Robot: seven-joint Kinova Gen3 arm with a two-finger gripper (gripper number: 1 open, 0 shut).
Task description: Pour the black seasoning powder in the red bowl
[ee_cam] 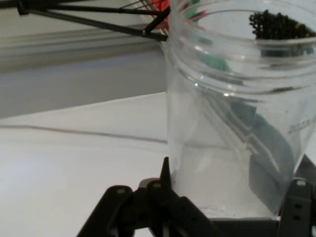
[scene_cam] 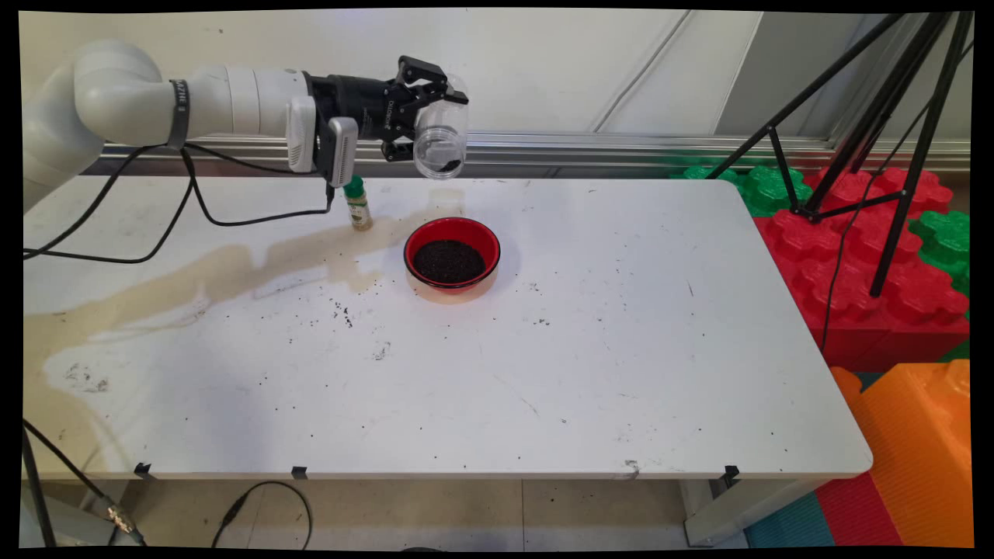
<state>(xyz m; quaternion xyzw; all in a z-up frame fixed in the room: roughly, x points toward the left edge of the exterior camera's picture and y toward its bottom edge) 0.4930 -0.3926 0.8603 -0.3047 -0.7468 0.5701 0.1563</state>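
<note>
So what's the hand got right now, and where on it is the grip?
The hand holds a clear jar, gripped across its body, tipped mouth-down above the table. A few dark grains remain inside.

My white arm, black at the hand

Behind my fingers (scene_cam: 453, 96) sits a black lettered wrist, then a grey-white camera box, smooth white rounded links with a dark lettered band, and black cables hanging below.
</note>
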